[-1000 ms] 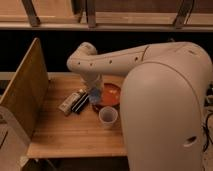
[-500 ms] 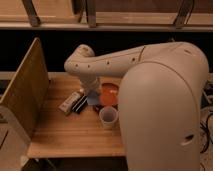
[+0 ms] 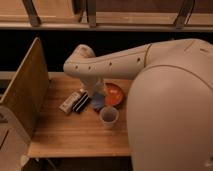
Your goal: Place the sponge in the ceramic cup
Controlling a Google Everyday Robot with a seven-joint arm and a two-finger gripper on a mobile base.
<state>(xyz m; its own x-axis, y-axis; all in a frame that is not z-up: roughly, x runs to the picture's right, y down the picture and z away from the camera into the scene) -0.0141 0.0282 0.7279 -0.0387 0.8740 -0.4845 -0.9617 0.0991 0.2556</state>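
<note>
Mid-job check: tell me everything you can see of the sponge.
The sponge is a small blue-grey block, soft-looking, roughly as wide as the cup. It sits under the tip of the gripper, which is shut on it, between the striped box on the picture's left and the orange dish on the right. It is just behind the cup, not yet over its opening. The arm hides its top; its underside is clear of the table.

Wooden table (image 3: pixel 65 136): ceramic cup (image 3: pixel 109 116), orange dish (image 3: pixel 116 93)
</note>
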